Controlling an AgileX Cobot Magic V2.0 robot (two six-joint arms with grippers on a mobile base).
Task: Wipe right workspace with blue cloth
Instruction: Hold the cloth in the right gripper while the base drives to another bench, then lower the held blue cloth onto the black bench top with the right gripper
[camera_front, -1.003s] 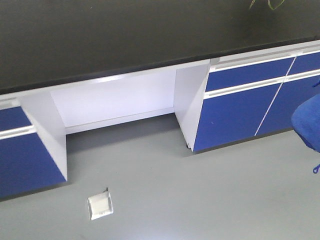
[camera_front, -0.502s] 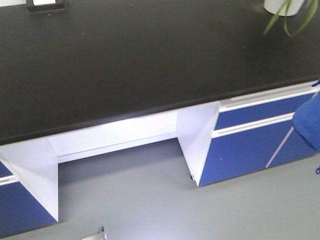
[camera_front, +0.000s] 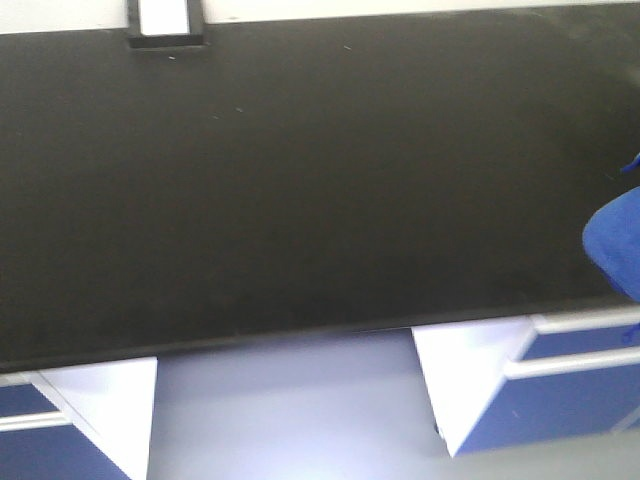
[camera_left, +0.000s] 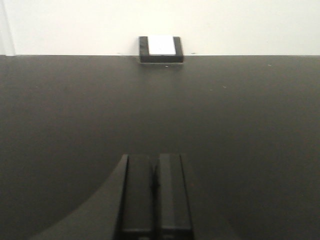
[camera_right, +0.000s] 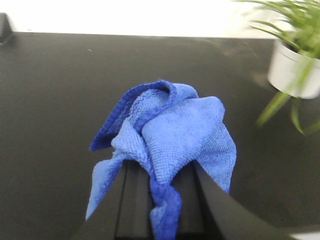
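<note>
Only right wrist view shows plant (camera_right: 294, 62) beyond blue cloth (camera_right: 172, 132).

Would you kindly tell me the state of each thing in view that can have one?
blue cloth, bunched up, not spread out
right gripper, shut on the blue cloth
left gripper, shut, empty
right workspace, no cloth spread on it
black box, standing at the back edge
potted plant, upright
blue drawer fronts, shut

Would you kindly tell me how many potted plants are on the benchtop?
1: a green leafy plant in a white pot, back right on the matte-black benchtop; others may sit outside the views.
</note>
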